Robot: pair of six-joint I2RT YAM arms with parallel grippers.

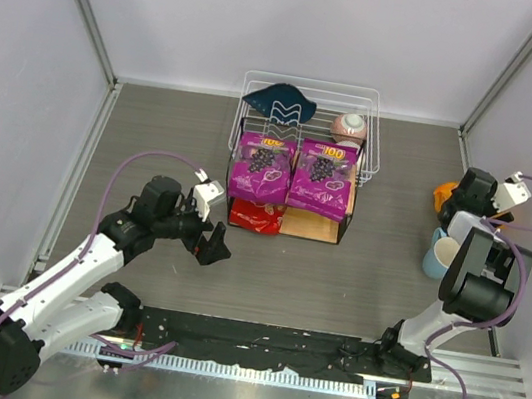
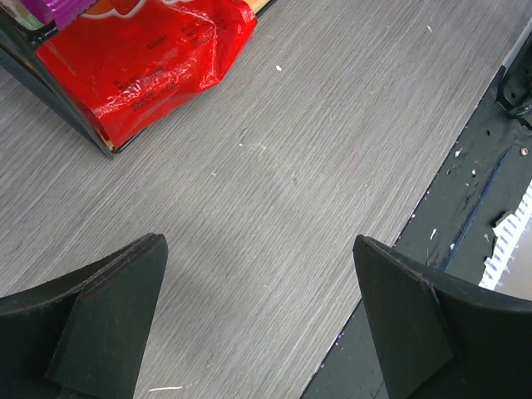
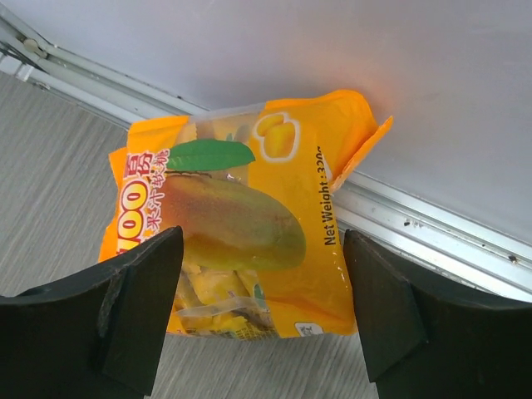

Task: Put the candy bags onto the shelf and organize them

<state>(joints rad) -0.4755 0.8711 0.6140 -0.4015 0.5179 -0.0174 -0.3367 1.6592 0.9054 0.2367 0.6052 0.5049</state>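
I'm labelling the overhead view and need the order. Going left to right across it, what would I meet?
Left arm's fingers → left purple candy bag → right purple candy bag → light blue mug. The red candy bag and orange candy bag overlap these, so they are left out.

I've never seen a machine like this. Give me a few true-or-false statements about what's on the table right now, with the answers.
1. Both purple grape candy bags lie on the top board of the small wooden shelf with a black frame. True.
2. The red glossy bag sits in the white wire basket. False: it lies on the shelf's lower board.
3. The left pincer is open and holds nothing. True.
4. The right pincer is shut on the orange-yellow mango bag. False: it is open, with one finger on each side of the bag, which lies by the wall.
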